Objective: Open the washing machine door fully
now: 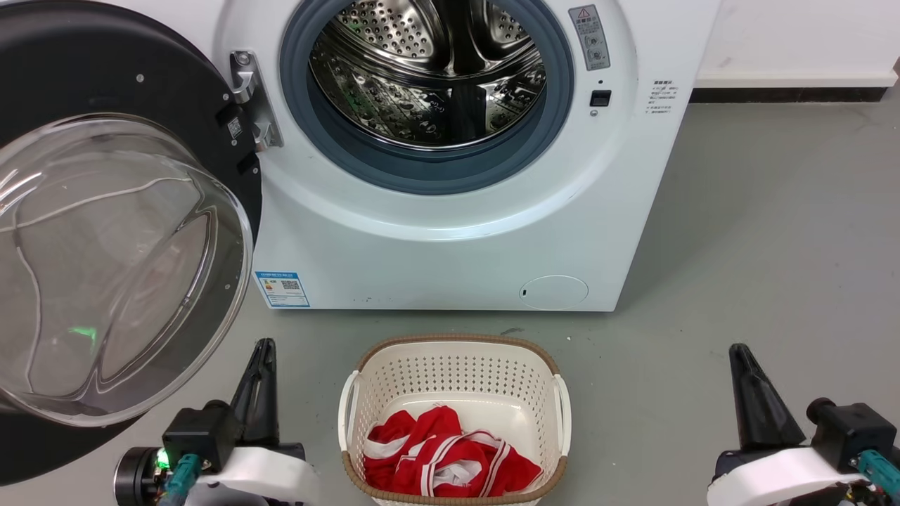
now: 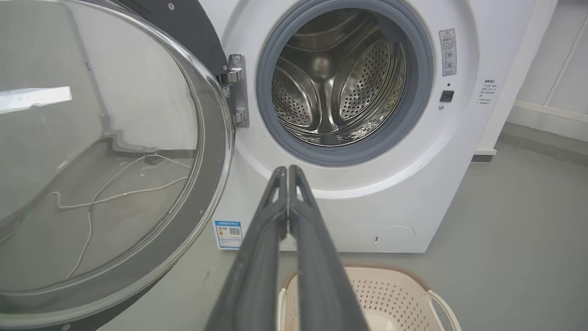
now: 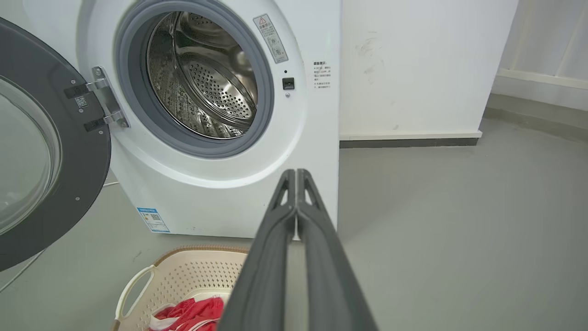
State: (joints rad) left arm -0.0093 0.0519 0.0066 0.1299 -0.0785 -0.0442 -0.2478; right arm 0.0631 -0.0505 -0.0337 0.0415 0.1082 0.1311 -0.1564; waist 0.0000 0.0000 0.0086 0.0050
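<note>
Two arms sit low while the washing machine fills twelve o'clock in the head view, drum bare. Its door stands wide at nine o'clock, glass bowl facing us. The laundry basket is at six, with red cloth inside. The left gripper is at seven near the door's lower rim, fingers pressed together and empty. At five the right gripper is likewise closed and empty. It looks nearly done: any last travel wants a gentle nudge on the black rim, never the glass.
</note>
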